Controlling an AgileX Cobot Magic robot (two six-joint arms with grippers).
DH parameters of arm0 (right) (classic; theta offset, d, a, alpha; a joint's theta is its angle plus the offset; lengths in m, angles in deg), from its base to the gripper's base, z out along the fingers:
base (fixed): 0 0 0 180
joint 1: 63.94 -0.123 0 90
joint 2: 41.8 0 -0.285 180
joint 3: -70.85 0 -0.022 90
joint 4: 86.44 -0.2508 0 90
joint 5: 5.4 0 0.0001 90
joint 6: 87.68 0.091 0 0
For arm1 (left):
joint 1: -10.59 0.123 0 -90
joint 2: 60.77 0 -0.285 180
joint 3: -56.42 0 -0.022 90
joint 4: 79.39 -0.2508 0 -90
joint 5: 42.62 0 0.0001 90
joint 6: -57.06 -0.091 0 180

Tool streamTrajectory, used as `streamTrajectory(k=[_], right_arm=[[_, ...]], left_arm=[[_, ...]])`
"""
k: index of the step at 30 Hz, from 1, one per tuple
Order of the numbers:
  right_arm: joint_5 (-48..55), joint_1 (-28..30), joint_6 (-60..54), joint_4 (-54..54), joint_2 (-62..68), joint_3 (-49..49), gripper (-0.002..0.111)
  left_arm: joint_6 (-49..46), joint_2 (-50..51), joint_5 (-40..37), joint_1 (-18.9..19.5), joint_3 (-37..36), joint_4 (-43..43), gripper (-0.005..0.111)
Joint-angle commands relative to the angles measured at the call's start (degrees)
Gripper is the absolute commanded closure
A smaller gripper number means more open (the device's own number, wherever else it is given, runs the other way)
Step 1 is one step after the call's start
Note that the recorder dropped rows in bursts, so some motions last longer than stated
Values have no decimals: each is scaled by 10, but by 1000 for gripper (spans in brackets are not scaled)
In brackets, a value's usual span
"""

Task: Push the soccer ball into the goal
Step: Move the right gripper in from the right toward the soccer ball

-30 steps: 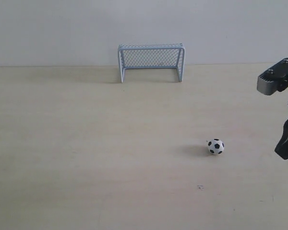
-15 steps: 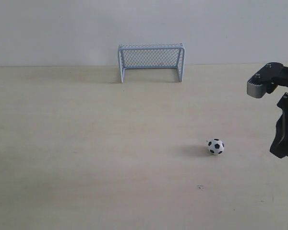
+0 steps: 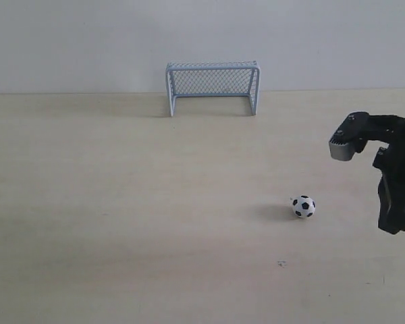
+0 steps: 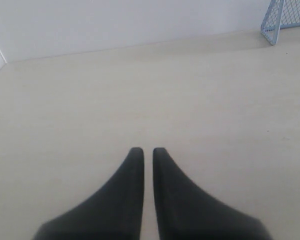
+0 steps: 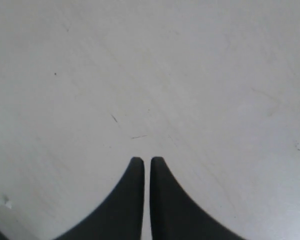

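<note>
Netting of fine mesh on a pale blue-white tubular frame makes up the miniature goal [image 3: 212, 88], which stands upright at the far edge of the pale wooden table [image 3: 121, 202], close against the white wall [image 3: 67, 40], its mouth facing the exterior camera. Well in front of the goal, and out past its right post, the tiny white soccer ball with black pentagon patches [image 3: 303, 206] rests on the tabletop. Farther right of the goal, beyond the ball and apart from it, the black right arm [image 3: 395, 182] hangs with its tip pointing down at the table. The right gripper [image 5: 147, 161] is clenched, its two dark fingers nearly meeting with only a sliver between them, and it grasps nothing. The left gripper [image 4: 147, 151] is likewise clenched on nothing, above the table; a corner post of the goal shows at the edge of the left wrist view
</note>
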Motion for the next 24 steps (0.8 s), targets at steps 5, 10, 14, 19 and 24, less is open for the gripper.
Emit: streamTrajectory(k=[5, 10, 14, 19, 24], right_arm=[[11, -41, 4, 95, 28, 21, 108], [27, -42, -1, 95, 54, 39, 108], [29, -57, -18, 107, 66, 50, 108], [44, -99, -28, 159, 90, 82, 108], [43, -137, -42, 170, 122, 111, 108]], left_arm=[[5, 3, 3, -5, 2, 0, 100], [5, 3, 3, -5, 2, 0, 100], [5, 3, 3, -5, 2, 0, 100], [5, 3, 3, -5, 2, 0, 100], [5, 3, 3, -5, 2, 0, 100]])
